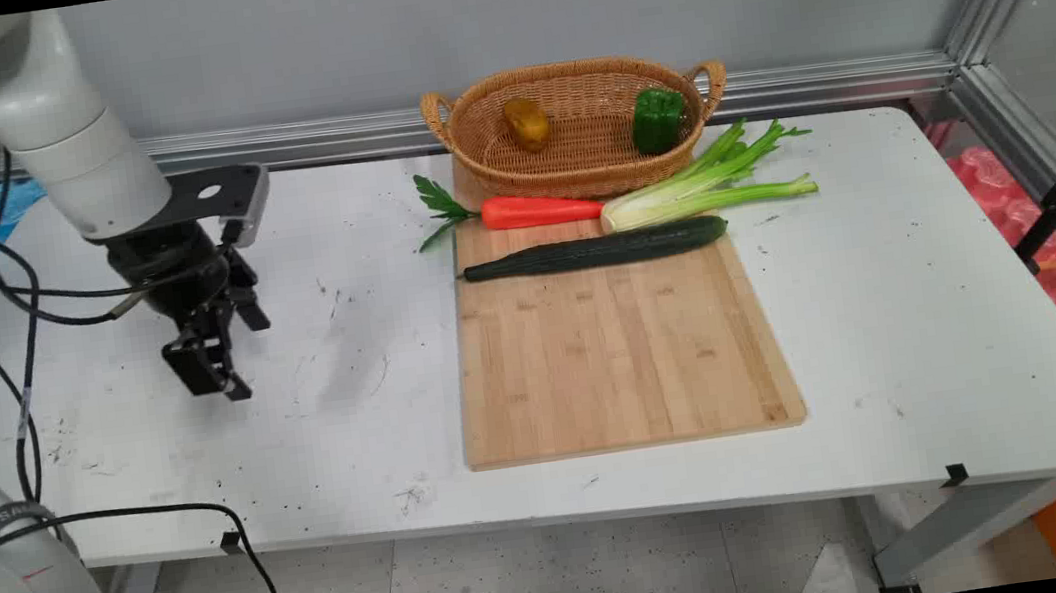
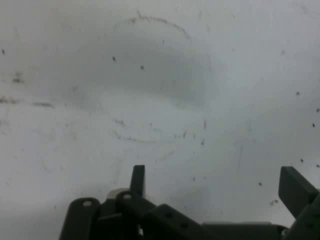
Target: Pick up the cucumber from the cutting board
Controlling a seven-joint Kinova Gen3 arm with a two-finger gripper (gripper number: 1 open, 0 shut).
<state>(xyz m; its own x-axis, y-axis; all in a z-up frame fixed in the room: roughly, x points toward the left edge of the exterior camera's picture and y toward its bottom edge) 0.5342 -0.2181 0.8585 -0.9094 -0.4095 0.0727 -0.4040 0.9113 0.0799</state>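
From my station: arm's upper links are cut off at the top-left of the main view, and cables cross in front of the wrist. Gripper (image 1: 215, 360) hangs over the left part of the white table (image 1: 890, 292), fingers pointing down, well apart from the veg. In the hand view I see only scuffed tabletop (image 2: 160, 75) w/ dark specks and a faint curved mark; the two fingers (image 2: 295, 187) stand spread wide w/ nothing between them. Linkage is cut off by the bottom edge. Can't tell whether the tips touch the table; the soft shadow beside it suggests a gap, not sure.

Bamboo cutting board (image 1: 621, 356) lies mid-table, its far edge tucked under or against a wicker basket (image 1: 573, 170) w/ two handles; that contact is hidden by the basket. In the basket: a yellowish-brown potato (image 1: 527, 123) on the left and a green bell pepper (image 1: 657, 119) on the right. At the far end of the board: an orange carrot (image 1: 539, 208) w/ leafy top hanging off the left edge, celery (image 1: 706, 186) to its right w/ the pale base just beside the carrot's tip and stalks running off the board, and a long dark cucumber (image 1: 598, 249) lying crosswise just in front of both. Near half of the board is bare.
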